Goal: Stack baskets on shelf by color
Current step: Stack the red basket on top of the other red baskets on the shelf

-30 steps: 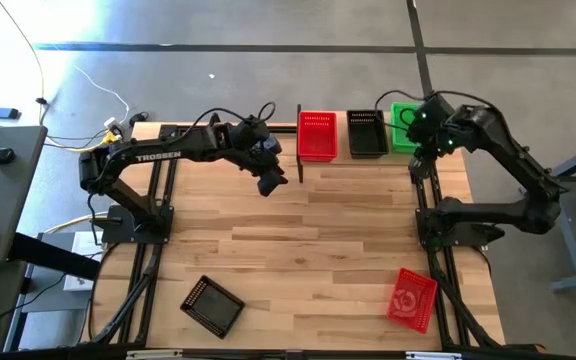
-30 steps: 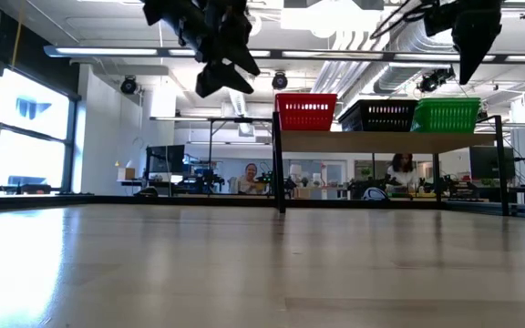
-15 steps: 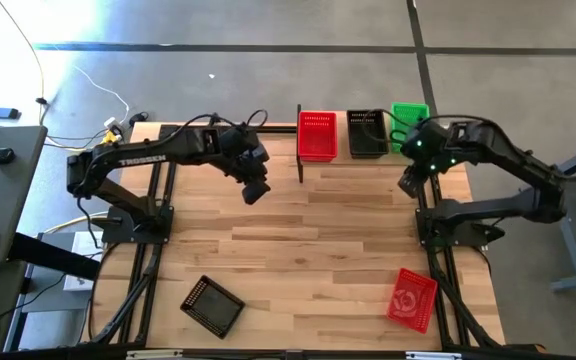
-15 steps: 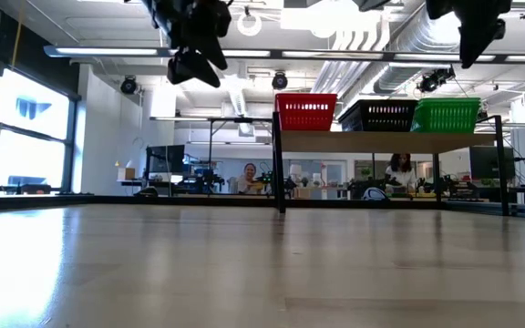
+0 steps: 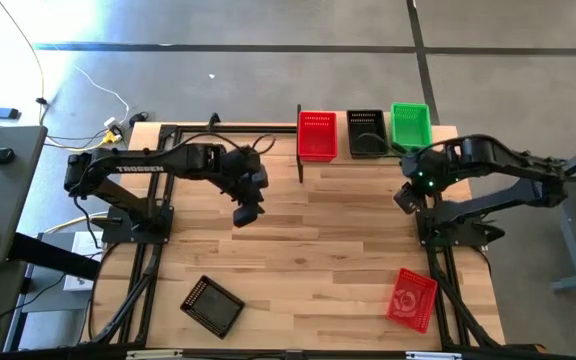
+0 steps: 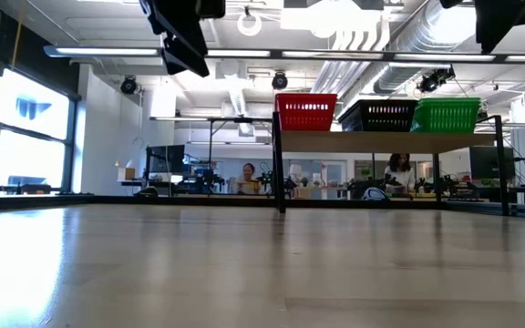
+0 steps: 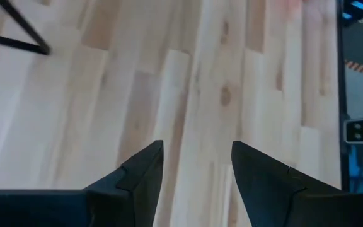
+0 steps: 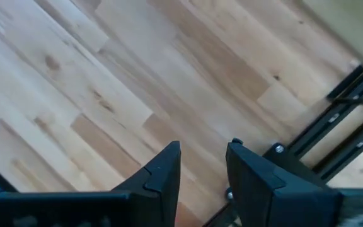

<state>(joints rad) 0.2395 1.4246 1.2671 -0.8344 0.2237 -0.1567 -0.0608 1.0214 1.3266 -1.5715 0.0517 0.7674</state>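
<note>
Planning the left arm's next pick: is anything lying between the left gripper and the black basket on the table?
Nothing visible does. The open, empty left gripper hangs above bare tabletop, and only bare planks lie between it and the black basket near the front edge.

light: bright, even | glare: floor (image 5: 88,60) upper left | blur: slight, wrist views

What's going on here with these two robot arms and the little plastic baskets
Two dark robot arms are sorting small mesh plastic baskets onto the raised light-wood shelf at the table's far edge. A red basket, a black one and a green one already sit there side by side. One loose black basket and one loose red basket lie on the plank tabletop near its front edge. The left gripper and right gripper both hang open and empty above the table.
</note>
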